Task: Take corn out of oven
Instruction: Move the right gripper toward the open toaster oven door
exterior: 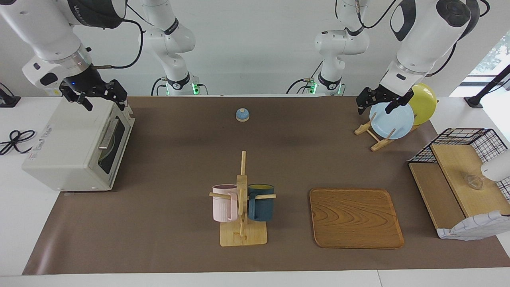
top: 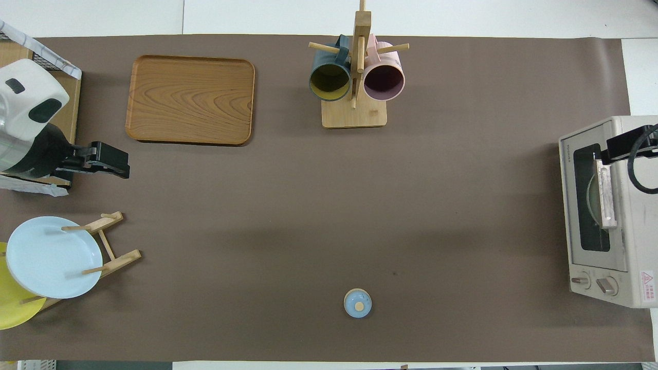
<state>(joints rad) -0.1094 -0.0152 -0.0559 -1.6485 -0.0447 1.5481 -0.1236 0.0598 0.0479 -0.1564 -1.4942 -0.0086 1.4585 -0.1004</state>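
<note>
Facing view shows the right claw [exterior: 97, 97] over the oven [exterior: 75, 145], its fingers apart and holding nothing. The door looks shut, and the corn may be inside, but I cannot see it through the dark glass. Best to grab the bar handle [exterior: 108, 133] squarely and pull down slowly. The left claw [exterior: 380, 103] waits open over the plate rack [exterior: 376, 135].

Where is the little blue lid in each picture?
Facing view: the lid sits near the top middle, close to the robots.
Overhead view: the lid sits near the bottom middle.
Shared landmark: the mug rack, which stands farther from the robots than the lid.
</note>
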